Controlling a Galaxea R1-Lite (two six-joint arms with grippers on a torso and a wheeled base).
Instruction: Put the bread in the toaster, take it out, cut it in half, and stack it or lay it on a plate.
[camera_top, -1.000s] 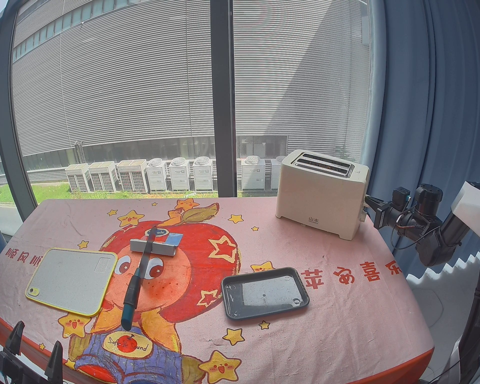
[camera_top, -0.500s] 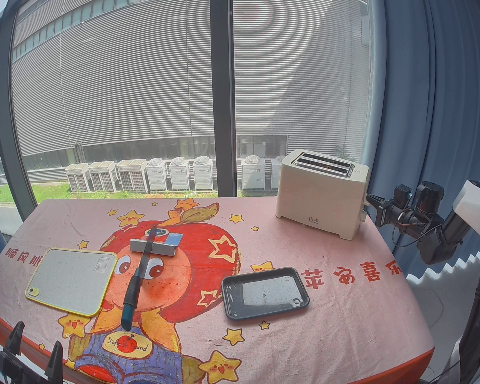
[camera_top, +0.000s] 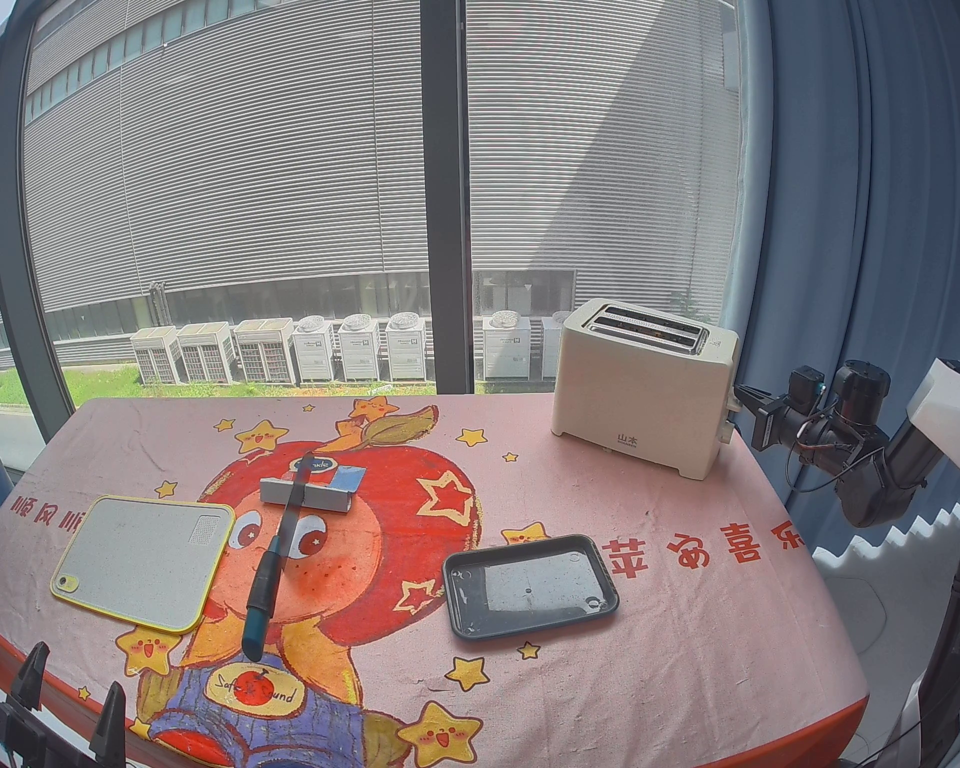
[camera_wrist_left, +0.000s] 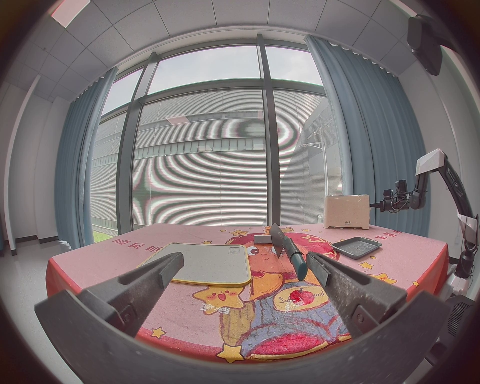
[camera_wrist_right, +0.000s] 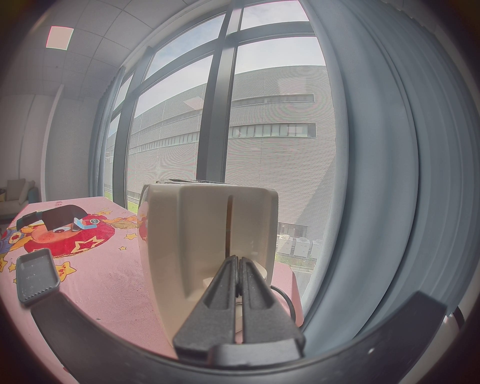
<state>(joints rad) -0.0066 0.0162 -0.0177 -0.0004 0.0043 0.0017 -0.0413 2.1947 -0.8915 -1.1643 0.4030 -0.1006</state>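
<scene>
Spread wide, my left gripper's (camera_wrist_left: 242, 262) fingers (camera_wrist_left: 145, 282) hover off the table's (camera_top: 700, 640) near left corner. Beyond them lies the cutting board (camera_top: 140, 560), then the knife (camera_top: 268, 570), its blade propped on a grey block (camera_top: 320, 495). The dark plate (camera_top: 530, 585) sits mid-table and the toaster (camera_top: 640, 395) stands at the far right. My right gripper's (camera_wrist_right: 236, 265) fingers, pressed together, point at its lever end.

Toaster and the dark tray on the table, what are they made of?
The toaster looks like cream plastic: a smooth, matte shell with rounded corners, though painted metal is possible. The dark tray looks like grey plastic or coated metal; its shiny floor mirrors the window light.
</scene>
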